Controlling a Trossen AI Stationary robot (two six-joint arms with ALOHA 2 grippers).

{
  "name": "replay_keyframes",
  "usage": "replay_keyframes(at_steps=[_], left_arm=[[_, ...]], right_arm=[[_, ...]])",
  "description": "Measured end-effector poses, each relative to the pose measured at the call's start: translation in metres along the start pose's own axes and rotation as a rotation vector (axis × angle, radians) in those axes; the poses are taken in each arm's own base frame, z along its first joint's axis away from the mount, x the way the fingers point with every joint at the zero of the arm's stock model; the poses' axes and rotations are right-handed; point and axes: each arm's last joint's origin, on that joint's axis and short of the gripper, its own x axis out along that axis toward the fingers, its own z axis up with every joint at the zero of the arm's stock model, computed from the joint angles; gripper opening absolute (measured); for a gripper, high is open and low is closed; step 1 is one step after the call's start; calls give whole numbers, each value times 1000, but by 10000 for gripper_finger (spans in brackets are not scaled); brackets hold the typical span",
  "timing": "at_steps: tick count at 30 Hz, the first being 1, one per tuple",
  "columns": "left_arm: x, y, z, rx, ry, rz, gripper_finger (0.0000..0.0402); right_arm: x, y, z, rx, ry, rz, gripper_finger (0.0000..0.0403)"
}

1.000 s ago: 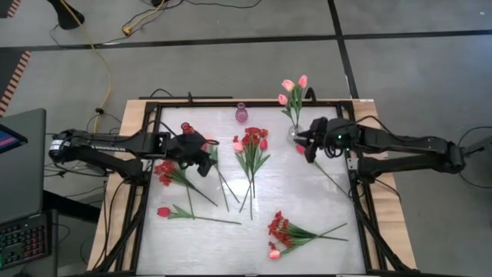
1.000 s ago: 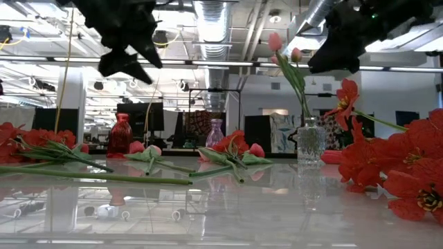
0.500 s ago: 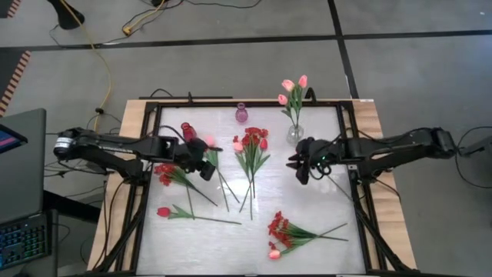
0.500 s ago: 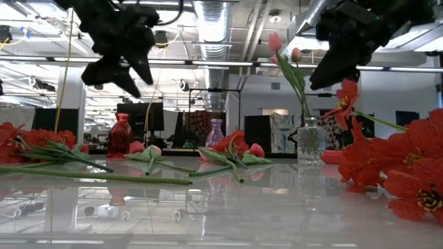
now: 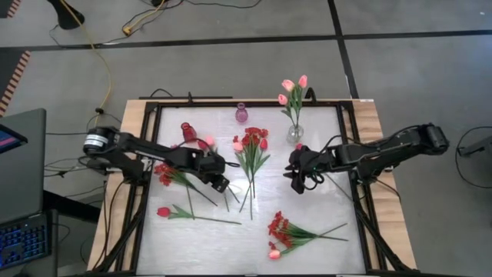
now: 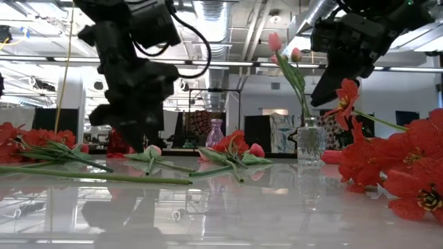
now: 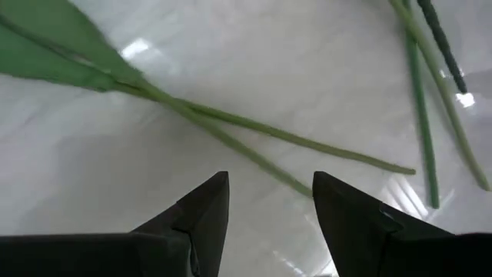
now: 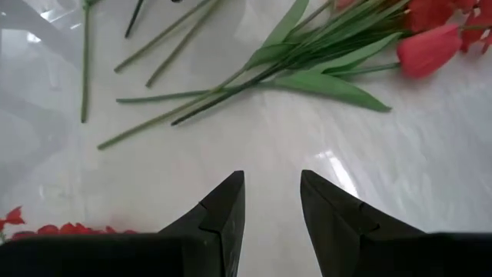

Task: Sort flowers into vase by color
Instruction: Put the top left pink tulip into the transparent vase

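Just ahead of the left gripper (image 7: 269, 211), green stems (image 7: 254, 138) lie flat on the table (image 5: 307, 208).
Its fingers stand parted and empty, straddling the stem line, seemingly poised low for a pinch. Right gripper (image 8: 271, 204), also spread and holding nothing, hangs just short of the central tulip bunch (image 5: 251, 150). Behind it, the clear vase (image 5: 295, 133) already stands upright with pink tulips (image 5: 292, 88); red vase (image 5: 187, 129) waits behind the left gripper.

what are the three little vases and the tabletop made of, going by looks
Clear vase: likely cut glass, transparent with sparkly facets. Red vase and purple vase: tinted glass or plastic, see-through; can't tell which. Tabletop: glossy white marble-look sheet, mirrors ceiling lights.
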Motion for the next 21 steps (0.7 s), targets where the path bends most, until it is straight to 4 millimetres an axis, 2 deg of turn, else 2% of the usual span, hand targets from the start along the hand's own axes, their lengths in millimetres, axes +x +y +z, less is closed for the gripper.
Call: replay_keyframes(at_steps=[7, 21], left_arm=[[15, 3, 3, -64, -43, 57, 176], [15, 4, 4, -93, -101, 95, 175]], right_arm=[[-1, 0, 1, -9, -7, 3, 154], [-3, 7, -9, -54, 52, 13, 154]])
